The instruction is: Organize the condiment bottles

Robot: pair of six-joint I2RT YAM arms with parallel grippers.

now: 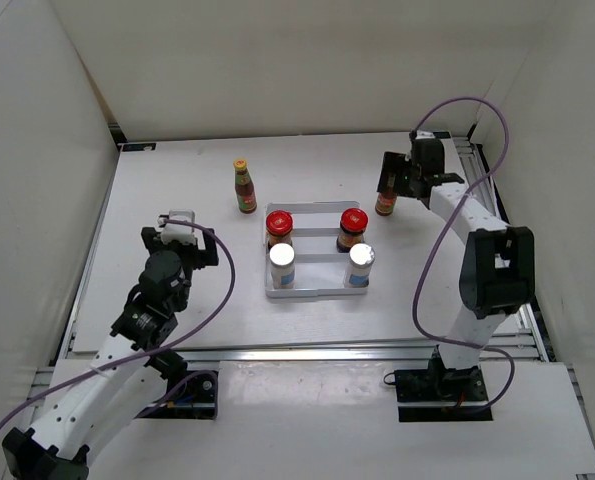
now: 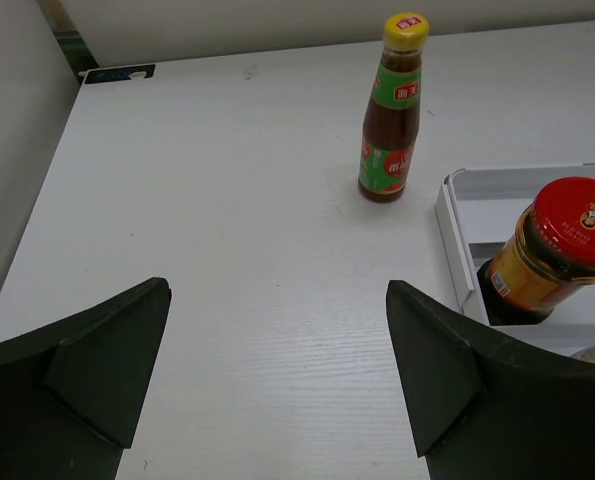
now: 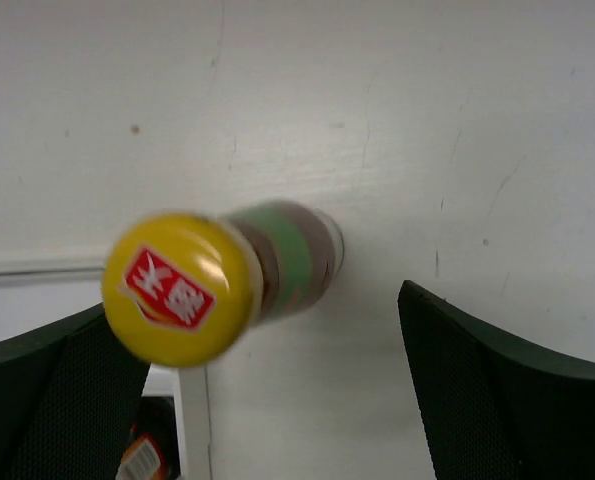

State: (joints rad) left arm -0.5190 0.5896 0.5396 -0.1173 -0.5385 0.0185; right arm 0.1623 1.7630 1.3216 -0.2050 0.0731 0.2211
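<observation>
While the right gripper (image 3: 277,395) hangs wide open and empty astride the slim dark bottle (image 3: 292,255) near the tray (image 1: 317,294) far right corner | risk: cap (image 3: 177,288) sits off-centre, close to one finger (image 3: 62,395); closing could topple it | left gripper (image 2: 277,370): wide open, empty, second slim bottle (image 2: 390,110) ahead

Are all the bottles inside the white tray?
No, one dark bottle stands on the table left of the tray, another dark bottle to its right.

The dark bottle (image 2: 389,120) has a yellow cap and green-red label; the red-lidded jar (image 2: 557,255) seems amber inside.
</observation>
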